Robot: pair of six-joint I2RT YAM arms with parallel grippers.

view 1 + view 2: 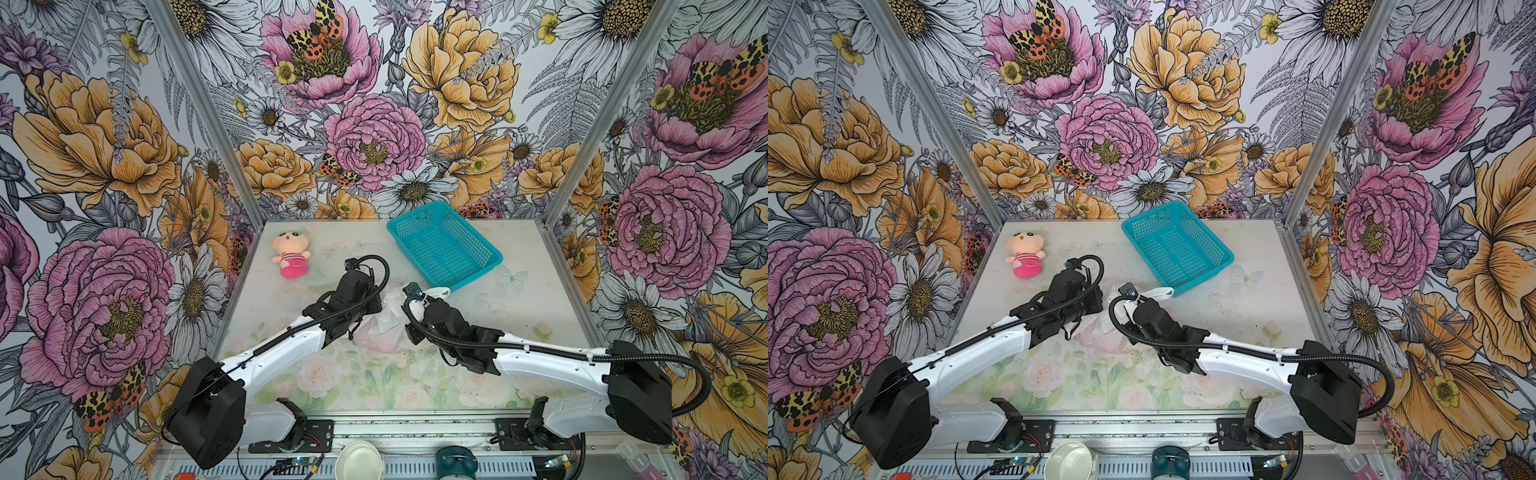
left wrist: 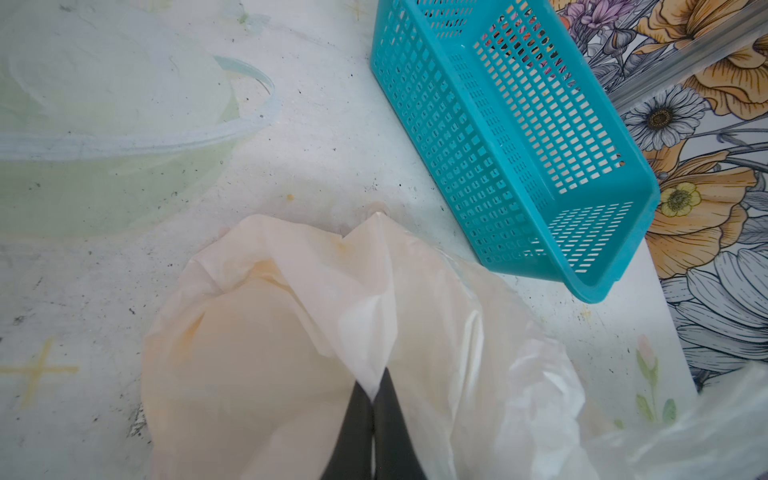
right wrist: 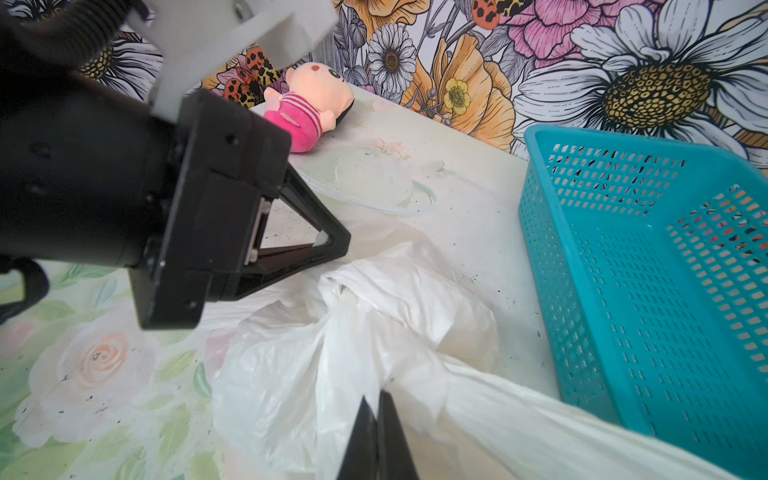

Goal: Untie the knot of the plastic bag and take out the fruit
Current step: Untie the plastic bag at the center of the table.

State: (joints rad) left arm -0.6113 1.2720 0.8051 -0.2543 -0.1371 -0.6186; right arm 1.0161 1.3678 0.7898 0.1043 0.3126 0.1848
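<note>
Two tools (image 2: pixel 375 392) (image 3: pixel 375 401) pinch plastic bag (image 1: pixel 386 320) (between them).

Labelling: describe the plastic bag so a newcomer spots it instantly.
On the floral table, find the teal basket at the back. The plastic bag lies by its near corner. It alone is crinkly translucent white; the basket is rigid mesh, the doll pink plush.

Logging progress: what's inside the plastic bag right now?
Through the plastic bag only faint orange and pink tints show. The cloudy, crinkled film hides whatever is inside, so no shapes can be made out or counted.
</note>
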